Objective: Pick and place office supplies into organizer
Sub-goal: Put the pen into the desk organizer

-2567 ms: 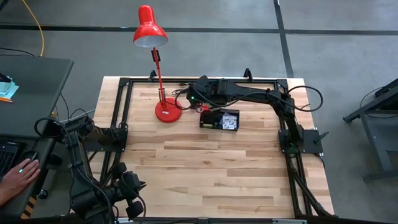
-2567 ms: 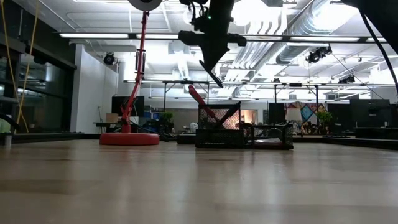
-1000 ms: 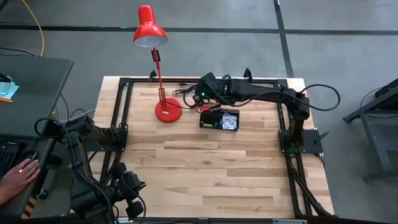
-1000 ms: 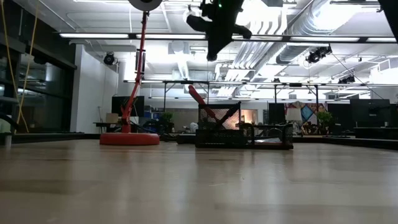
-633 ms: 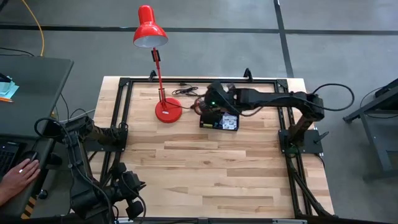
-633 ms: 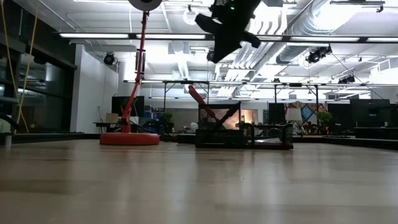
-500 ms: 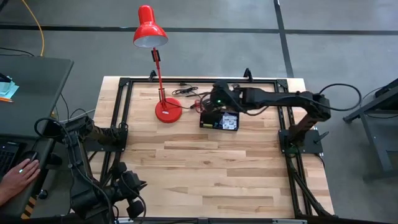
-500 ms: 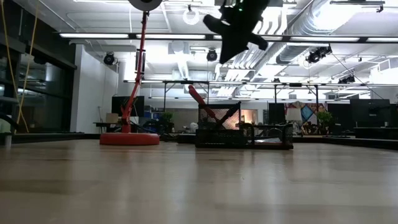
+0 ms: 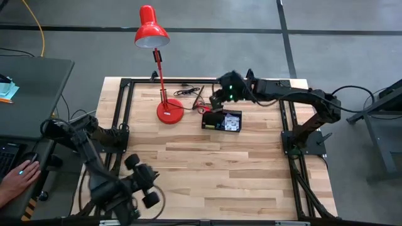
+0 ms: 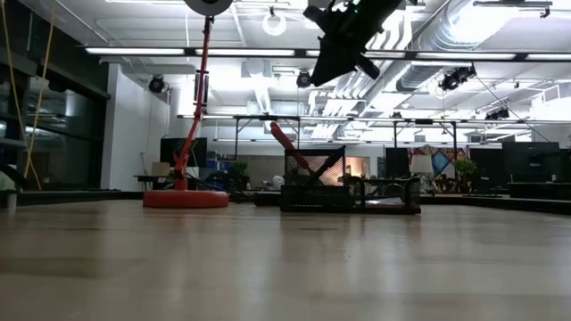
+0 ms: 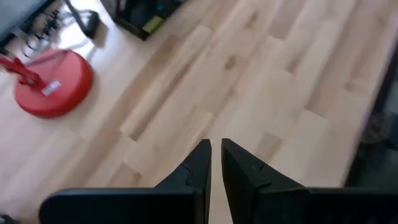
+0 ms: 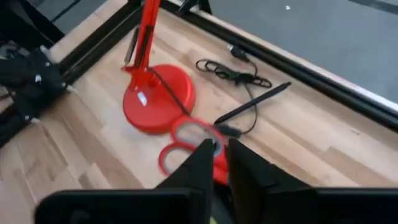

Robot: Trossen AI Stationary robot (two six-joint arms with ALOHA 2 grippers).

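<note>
The black mesh organizer [image 9: 221,120] [image 10: 351,189] stands at the table's far middle, right of the red lamp's base. Red-handled scissors [image 12: 186,144] [image 10: 290,147] stick out of its left end, leaning left, handles up. A pale square [image 9: 233,121] shows in its right part. One dark pen [image 12: 252,104] [image 9: 195,93] lies flat near the far edge. My right gripper [image 12: 221,152] [image 10: 343,40] hangs barely open, high above the organizer's far left corner, holding nothing. My left gripper [image 11: 216,155] [image 9: 146,186] is shut over the near left of the table.
The red desk lamp stands on its round base [image 9: 169,112] [image 11: 53,84] left of the organizer, its head reaching past the far edge. A black cable [image 12: 233,71] lies coiled by the pen. A black frame [image 9: 122,113] rims the table. A person's hand [image 9: 19,172] rests on a desk at left.
My right gripper has risen slightly and drawn back a little toward the table's right, starting to open. My left arm has unfolded from the near left corner, carrying its gripper out over the table toward the right.
</note>
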